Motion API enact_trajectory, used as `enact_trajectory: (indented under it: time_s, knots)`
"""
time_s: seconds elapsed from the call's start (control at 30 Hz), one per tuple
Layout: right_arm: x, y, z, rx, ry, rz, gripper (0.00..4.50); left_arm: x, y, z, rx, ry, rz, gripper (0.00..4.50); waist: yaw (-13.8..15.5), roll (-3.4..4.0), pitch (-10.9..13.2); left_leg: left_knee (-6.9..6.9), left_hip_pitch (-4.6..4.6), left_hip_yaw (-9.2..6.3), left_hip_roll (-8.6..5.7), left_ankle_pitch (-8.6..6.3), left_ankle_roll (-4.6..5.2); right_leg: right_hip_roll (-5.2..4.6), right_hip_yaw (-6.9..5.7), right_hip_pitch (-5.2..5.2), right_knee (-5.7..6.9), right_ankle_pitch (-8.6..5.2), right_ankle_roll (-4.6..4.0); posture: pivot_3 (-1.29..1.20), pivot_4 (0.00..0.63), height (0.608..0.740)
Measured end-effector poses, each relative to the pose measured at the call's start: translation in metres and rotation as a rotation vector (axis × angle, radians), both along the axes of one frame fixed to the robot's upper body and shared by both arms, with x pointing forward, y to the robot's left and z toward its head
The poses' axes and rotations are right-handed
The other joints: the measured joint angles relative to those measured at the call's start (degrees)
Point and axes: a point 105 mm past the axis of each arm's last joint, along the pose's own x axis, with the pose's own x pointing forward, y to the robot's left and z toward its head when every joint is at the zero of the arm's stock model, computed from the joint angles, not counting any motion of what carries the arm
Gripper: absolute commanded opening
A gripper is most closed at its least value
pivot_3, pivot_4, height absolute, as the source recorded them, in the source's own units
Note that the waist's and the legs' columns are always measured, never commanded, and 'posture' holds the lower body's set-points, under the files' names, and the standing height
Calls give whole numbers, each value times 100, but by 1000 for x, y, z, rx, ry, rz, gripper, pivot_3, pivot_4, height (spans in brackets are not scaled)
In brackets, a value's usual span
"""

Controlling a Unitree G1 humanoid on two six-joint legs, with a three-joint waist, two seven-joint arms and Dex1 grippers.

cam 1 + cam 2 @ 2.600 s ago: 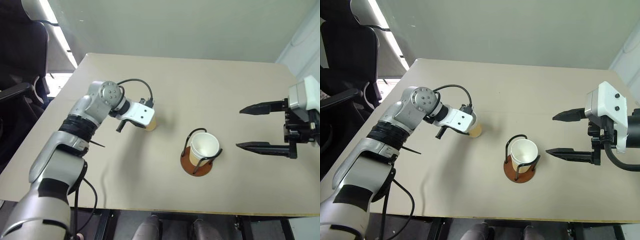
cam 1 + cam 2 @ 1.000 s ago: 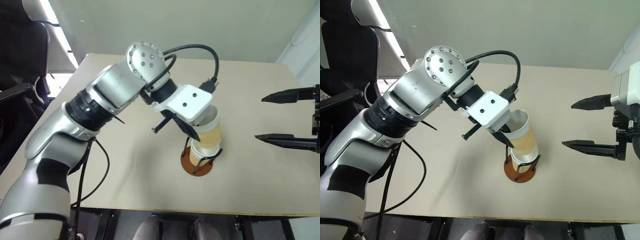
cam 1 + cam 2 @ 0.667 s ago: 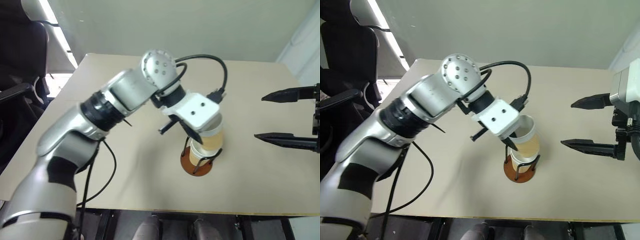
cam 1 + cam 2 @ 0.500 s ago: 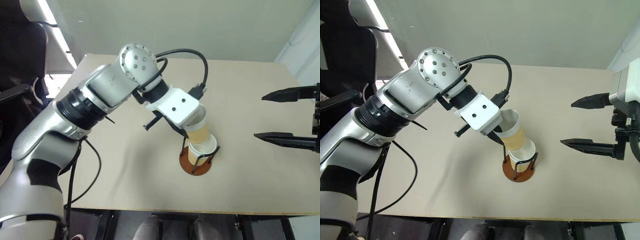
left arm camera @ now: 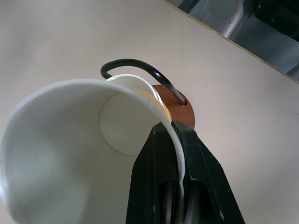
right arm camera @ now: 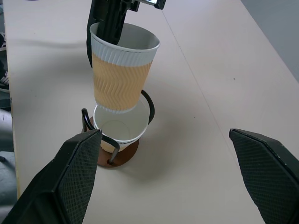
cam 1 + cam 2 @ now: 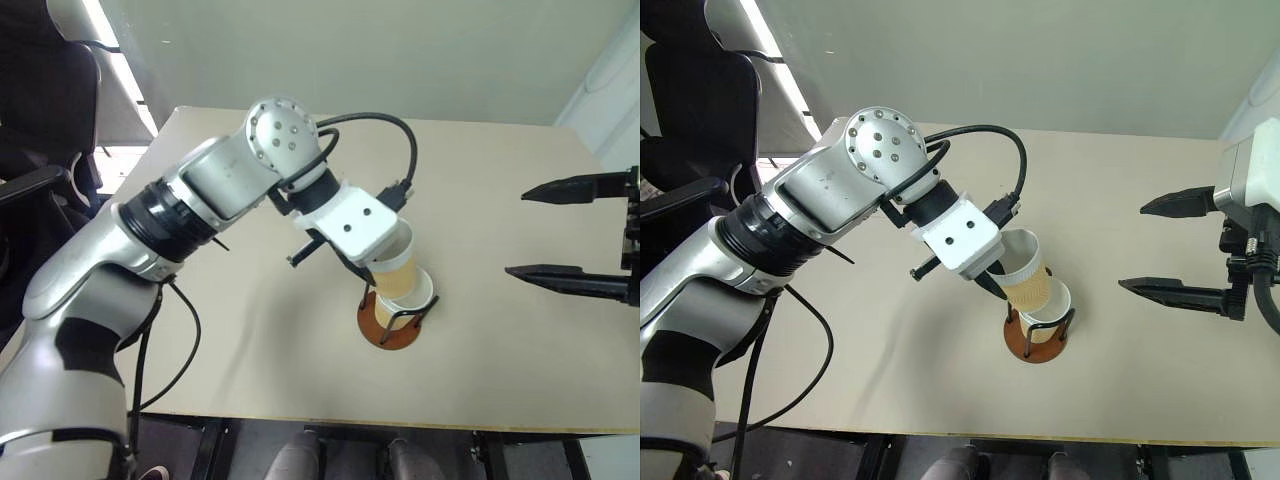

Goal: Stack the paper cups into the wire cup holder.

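The tapered paper cup with a tan-yellow zigzag-ribbed sleeve [image 6: 122, 74] has a white ribbed band under its rim and a plain white inside. The second paper cup, white inside [image 6: 121, 128], sits between thin black wire loops [image 6: 147, 100] on a round reddish-brown disc base [image 6: 122, 157]. The flat surface [image 7: 480, 190] is pale beige. Both end effectors, left [image 6: 106, 29] and right [image 7: 562, 232], are black.

Ribbed tan paper cup [image 6: 122, 74], smooth white inside; thin black wire holder [image 6: 114, 148] on reddish-brown disc; matt beige table [image 7: 250, 330].
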Motion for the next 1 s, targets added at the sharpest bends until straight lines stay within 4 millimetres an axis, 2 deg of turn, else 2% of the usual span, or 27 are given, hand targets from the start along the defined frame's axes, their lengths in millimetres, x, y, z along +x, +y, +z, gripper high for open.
enact_trajectory:
  time_s: [0.37, 1.0]
  knots:
    - [0, -2, 2, 1, -12, -7, 4500, 2, -11, 11, -60, -31, -17, 64, -1, 0, 0, 0, 0, 1, 0, 0, 0, 0, 0, 0, 1, 0, 0, 0, 150, 740]
    - [2, -4, -5, 7, 2, -21, 4500, 3, -3, 7, -25, -9, 1, 64, -1, 0, 0, 0, 0, 3, 0, 0, 0, 0, 1, 0, 0, 0, 0, 0, 150, 740]
